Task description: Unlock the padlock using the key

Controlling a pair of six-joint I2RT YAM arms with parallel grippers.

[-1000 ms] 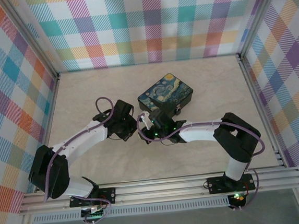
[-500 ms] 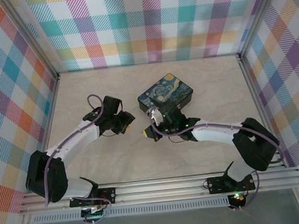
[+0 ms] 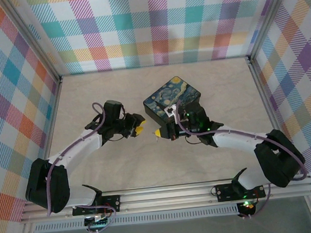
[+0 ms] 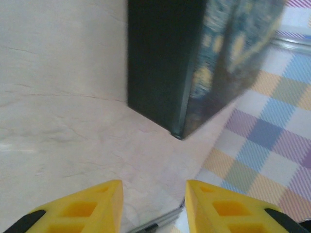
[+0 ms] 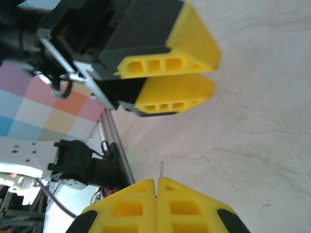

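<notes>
**Key pinched in the right gripper, left one open**

Your right gripper (image 5: pixel 156 190) is closed tight, pads flush. A thin silvery sliver pokes out of the seam between them: that is the key (image 5: pixel 161 168). It is held by one end, which leaves the rest free to enter the padlock.

Your left gripper (image 4: pixel 153 187) faces it from just beside, fingers apart with nothing between them. I judge it has just let go of the key and is free to steady the padlock.

Both are over the table (image 3: pixel 116 169), just in front of the near corner of the box (image 3: pixel 172 97).

I cannot make out the padlock. Your right wrist covers the box's near side, where it may sit.

The grip on the key is thin, so a sideways nudge could twist it.
</notes>
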